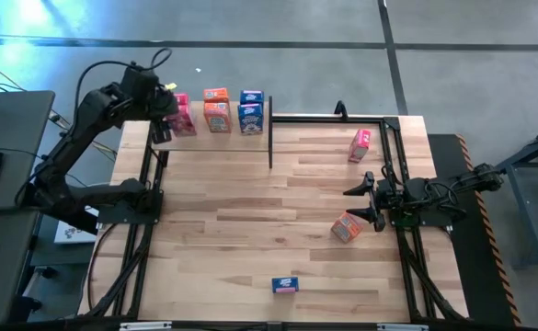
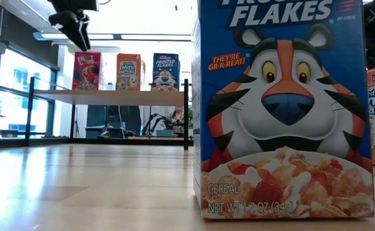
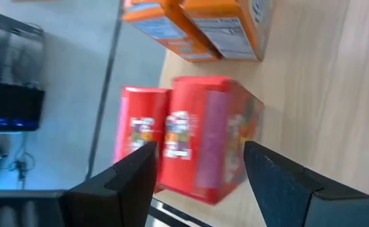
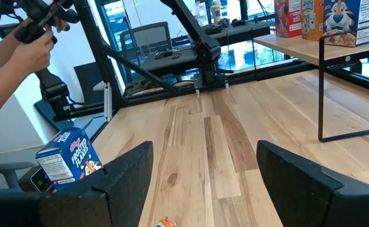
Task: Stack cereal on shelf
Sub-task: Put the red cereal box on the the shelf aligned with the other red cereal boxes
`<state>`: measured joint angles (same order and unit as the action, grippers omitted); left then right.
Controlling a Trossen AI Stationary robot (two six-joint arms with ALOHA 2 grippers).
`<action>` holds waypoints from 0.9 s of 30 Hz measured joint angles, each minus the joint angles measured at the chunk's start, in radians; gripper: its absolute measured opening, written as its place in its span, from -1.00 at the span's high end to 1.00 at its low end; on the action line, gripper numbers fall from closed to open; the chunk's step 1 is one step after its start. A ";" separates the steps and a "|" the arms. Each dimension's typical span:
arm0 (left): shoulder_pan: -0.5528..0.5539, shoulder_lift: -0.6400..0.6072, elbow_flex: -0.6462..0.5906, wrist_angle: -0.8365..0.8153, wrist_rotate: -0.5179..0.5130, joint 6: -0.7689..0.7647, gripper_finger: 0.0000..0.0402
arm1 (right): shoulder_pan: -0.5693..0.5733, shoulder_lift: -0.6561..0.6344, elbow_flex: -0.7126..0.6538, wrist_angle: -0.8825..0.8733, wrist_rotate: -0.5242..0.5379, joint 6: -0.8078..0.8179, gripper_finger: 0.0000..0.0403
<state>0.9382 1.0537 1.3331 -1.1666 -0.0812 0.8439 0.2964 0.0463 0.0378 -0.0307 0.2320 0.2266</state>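
The shelf [image 2: 110, 96] stands along the table's far edge. On it stand pink-red [image 1: 184, 118], orange [image 1: 217, 112] and blue [image 1: 250, 112] cereal boxes, two of each colour. My left gripper [image 1: 165, 119] is open and hangs just above the pink-red pair [image 3: 203, 145] at the shelf's left end, with a finger on either side of one box. Three boxes rest on the table: pink-red [image 1: 360, 144], orange [image 1: 346, 226] and blue [image 1: 285, 285]. My right gripper [image 1: 353, 204] is open, low at the table's right, with the orange box just nearer than it.
The shelf's black posts [image 1: 270, 147] and frame rise from the far half of the table. The blue box [image 2: 283, 109] stands right in front of the low camera. A person's hands [image 4: 20, 38] hold a controller beyond the table's near left corner.
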 joint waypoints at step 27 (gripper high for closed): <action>-0.296 -0.042 0.000 0.074 0.111 -0.396 -0.12 | 0.000 0.000 0.000 0.000 0.000 0.000 -0.37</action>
<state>0.6422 1.0117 1.3331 -1.0927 0.0298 0.4480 0.2964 0.0462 0.0376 -0.0307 0.2319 0.2266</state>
